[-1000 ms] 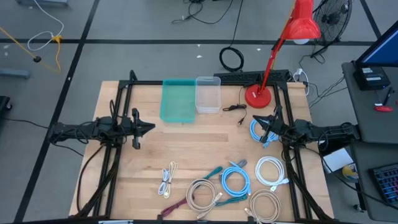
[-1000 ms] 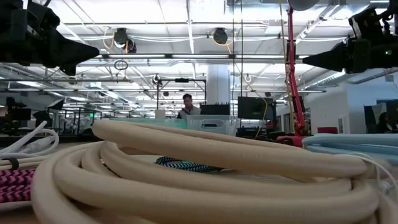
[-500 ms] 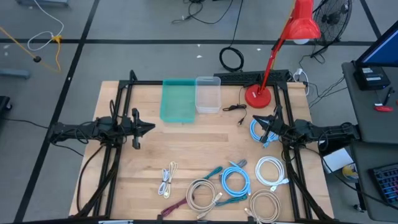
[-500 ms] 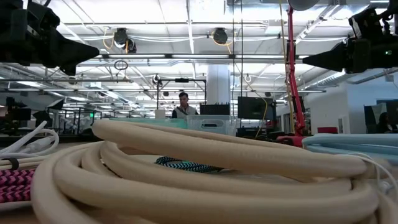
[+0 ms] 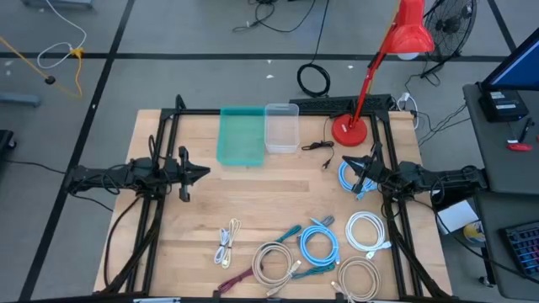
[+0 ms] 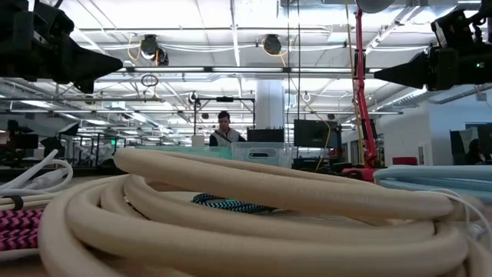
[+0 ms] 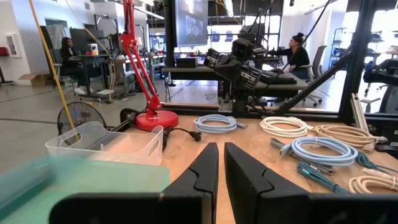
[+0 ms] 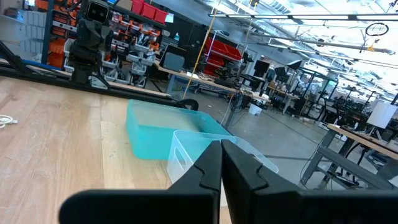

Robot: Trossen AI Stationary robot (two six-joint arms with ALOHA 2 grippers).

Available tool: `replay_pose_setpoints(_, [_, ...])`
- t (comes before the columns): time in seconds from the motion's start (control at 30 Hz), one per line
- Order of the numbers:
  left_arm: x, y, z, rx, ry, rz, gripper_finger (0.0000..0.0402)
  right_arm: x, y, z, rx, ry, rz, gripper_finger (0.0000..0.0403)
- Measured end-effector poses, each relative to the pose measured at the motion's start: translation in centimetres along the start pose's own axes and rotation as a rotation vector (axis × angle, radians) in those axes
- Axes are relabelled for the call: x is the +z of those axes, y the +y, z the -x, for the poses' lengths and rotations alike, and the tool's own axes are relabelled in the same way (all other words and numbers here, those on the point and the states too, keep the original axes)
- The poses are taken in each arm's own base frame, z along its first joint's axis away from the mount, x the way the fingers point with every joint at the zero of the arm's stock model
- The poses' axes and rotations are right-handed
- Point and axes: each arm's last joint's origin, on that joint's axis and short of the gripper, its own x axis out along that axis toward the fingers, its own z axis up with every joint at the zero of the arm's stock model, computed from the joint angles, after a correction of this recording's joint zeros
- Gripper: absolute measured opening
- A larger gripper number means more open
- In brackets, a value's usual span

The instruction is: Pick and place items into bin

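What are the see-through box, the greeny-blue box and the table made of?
The clear bin looks like thin glossy plastic: you can see the table through its walls. The teal bin seems to be plastic too, frosted and half see-through. The table looks like pale wood with a smooth finish: long plank lines and grain show. Neither the left gripper nor the right gripper touches them.

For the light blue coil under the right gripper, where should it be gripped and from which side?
Probably best from straight above: the light blue coil lies flat on the table, so the right gripper could pinch one side of the loop, one finger inside the ring, one outside.
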Motion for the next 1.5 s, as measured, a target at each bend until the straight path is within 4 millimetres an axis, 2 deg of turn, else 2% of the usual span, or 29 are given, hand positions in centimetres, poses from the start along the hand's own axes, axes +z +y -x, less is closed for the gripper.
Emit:
replay_pose_setpoints(1.2, [0.0,0.0,0.0,0.0,0.0,0.0,0.0033,0.1,0.0,0.0,-0.006,-0.01,-0.007,0.0])
replay_pose_setpoints(1.33, [0.0,0.0,0.0,0.0,0.0,0.0,0.0033,1.7,-0.7,0.2,-0.057,-0.161,-0.102,0.0])
replay_pose_setpoints(1.4, [0.0,0.0,0.0,0.0,0.001,0.0,0.0033,2.7,-1.3,0.4,-0.087,-0.27,-0.237,0.0])
replay_pose_setpoints(1.5, [0.0,0.0,0.0,0.001,0.0,0.0,0.0033,4.8,-2.7,1.5,-0.144,-0.526,-0.482,0.0])
